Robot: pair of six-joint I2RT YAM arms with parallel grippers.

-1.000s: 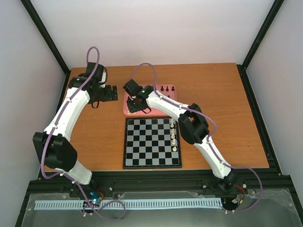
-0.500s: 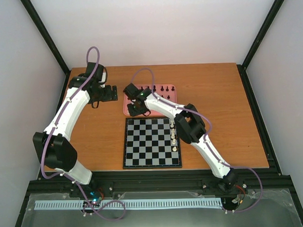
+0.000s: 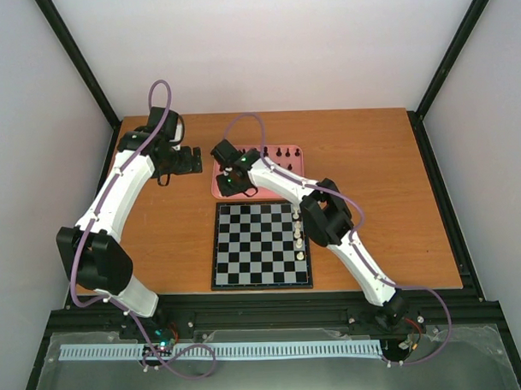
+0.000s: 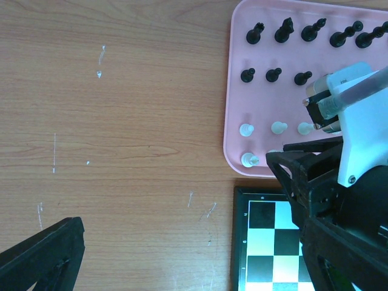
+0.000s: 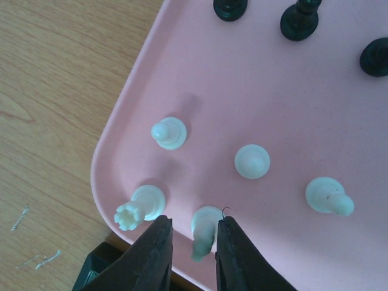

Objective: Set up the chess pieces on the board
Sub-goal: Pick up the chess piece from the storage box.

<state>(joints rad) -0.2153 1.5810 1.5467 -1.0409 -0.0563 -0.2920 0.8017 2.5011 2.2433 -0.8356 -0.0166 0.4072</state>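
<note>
Straddling a cream-white piece (image 5: pixel 206 221) at the frame's bottom edge, my right gripper (image 5: pixel 194 225) stands narrow, not clamped; it looks light and tippy, so pinch mid-stem.

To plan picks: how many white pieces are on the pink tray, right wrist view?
5 white pieces: three in a row, one at the tray corner, one between the right hand's fingers; others may be hidden.

From my feed: plain white walls (image 3: pixel 264 49) on three sides (faint lilac tint), black frame posts (image 3: pixel 78 60) slanting up at both back corners. Orange-brown wood-grain worktop (image 3: pixel 372 200), a few pale scratches (image 4: pixel 100 60) on it. Black slotted rail (image 3: pixel 273 313) along its near edge, white toothed strip (image 3: pixel 249 350) on a grey sheet (image 3: pixel 472 363) below. Light is even, soft.
</note>
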